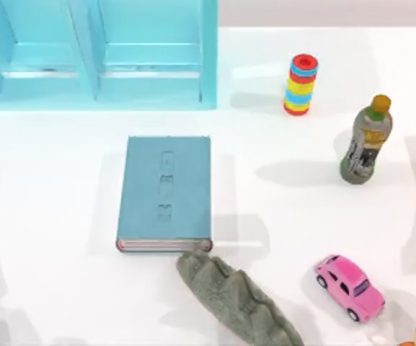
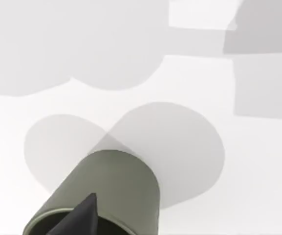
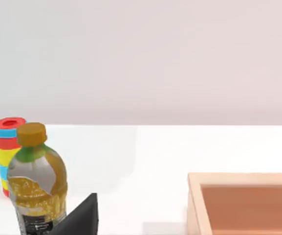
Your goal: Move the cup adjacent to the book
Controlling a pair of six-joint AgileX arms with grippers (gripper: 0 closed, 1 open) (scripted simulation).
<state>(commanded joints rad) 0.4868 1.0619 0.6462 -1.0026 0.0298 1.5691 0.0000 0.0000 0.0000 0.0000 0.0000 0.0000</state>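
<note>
The teal-blue book (image 1: 164,193) lies flat in the middle of the table, its white page edges facing the front. In the left wrist view the grey-green cup (image 2: 112,191) stands on the white table and casts two round shadows. A dark part of my left gripper (image 2: 82,216) hangs right over the near side of its rim. The right wrist view shows a dark part of my right gripper (image 3: 82,218) beside the bottle (image 3: 37,188).
A light-blue shelf cabinet (image 1: 96,50) fills the back left. A grey-green bumpy lump (image 1: 236,299) lies at the book's front right corner. To the right stand a striped ring stack (image 1: 301,84), a bottle (image 1: 366,140) and a pink toy car (image 1: 350,286). A wooden box (image 3: 246,203) sits near the right gripper.
</note>
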